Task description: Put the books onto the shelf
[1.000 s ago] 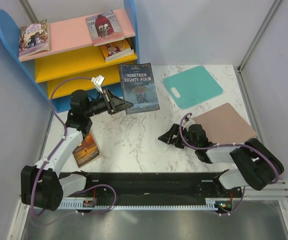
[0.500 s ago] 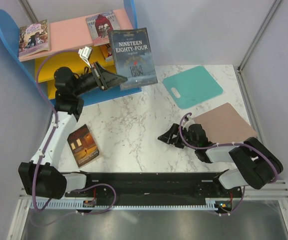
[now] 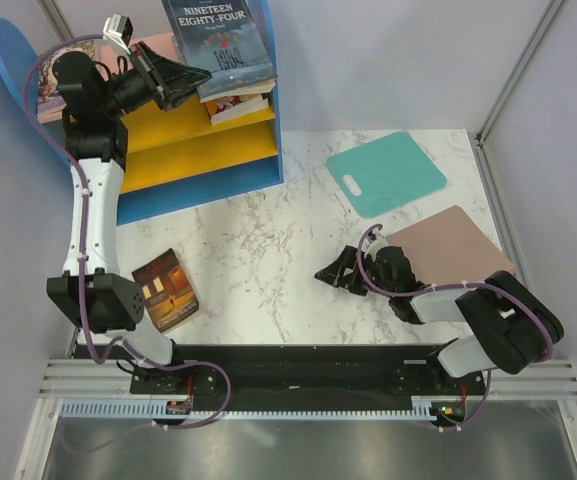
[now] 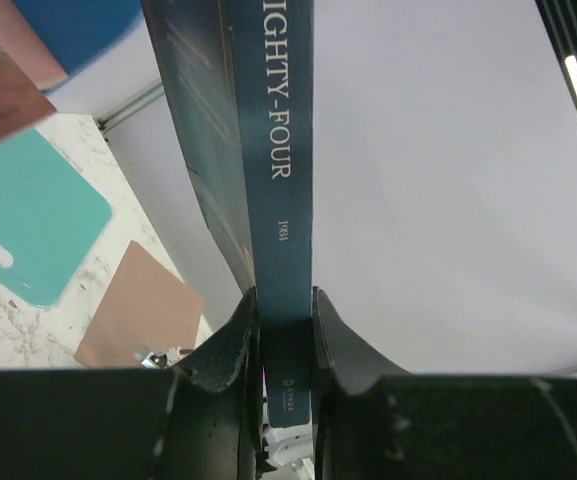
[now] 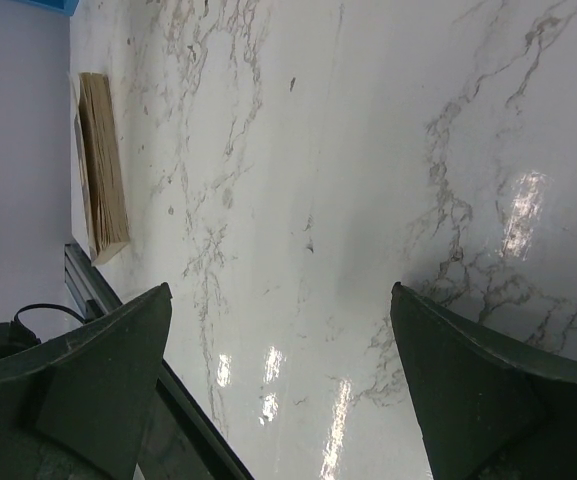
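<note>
Left gripper (image 3: 190, 76) is clamping the navy book (image 3: 218, 40) at its spine, holding it over the top of the shelf (image 3: 188, 150). Right gripper (image 3: 332, 273) is lying low over the table (image 3: 268, 240), fingers wide apart. A brown book (image 3: 165, 290) is lying on the table.

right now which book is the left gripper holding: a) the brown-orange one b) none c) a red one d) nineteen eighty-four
d: the left gripper is shut on the spine of the navy Nineteen Eighty-Four book, held up near the shelf, while the brown-orange book lies on the table.
</note>
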Robot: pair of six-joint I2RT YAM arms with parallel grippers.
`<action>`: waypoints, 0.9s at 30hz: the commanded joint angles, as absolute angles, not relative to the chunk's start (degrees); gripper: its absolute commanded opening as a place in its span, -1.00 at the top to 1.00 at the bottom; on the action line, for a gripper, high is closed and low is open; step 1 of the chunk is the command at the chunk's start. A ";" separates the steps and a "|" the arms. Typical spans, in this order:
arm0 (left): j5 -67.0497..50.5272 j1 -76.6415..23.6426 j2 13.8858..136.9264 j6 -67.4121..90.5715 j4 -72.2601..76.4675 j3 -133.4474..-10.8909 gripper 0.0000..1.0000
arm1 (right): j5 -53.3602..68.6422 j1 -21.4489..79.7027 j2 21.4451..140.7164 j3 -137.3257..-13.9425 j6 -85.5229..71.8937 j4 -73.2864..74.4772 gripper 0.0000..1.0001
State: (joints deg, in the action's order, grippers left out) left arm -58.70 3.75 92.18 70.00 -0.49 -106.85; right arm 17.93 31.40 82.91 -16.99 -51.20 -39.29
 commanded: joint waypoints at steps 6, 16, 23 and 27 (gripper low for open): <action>-60.29 6.59 109.32 84.80 1.32 -137.00 0.96 | 18.11 31.64 84.11 -17.58 -50.62 -38.23 -0.96; -60.03 8.70 116.88 90.96 6.15 -139.39 0.96 | 18.28 31.64 83.67 -17.23 -50.71 -38.23 -0.96; -61.35 9.23 119.71 93.61 8.61 -139.92 0.96 | 18.28 31.64 83.76 -17.31 -50.71 -38.23 -0.96; -61.43 9.23 120.06 93.52 7.91 -139.92 0.96 | 18.28 31.64 83.85 -17.31 -50.71 -38.23 -0.96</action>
State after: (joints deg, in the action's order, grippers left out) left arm -60.23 9.06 122.02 91.77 0.67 -136.33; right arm 18.15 31.40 83.20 -16.99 -51.22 -39.75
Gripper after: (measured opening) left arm 0.229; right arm 0.982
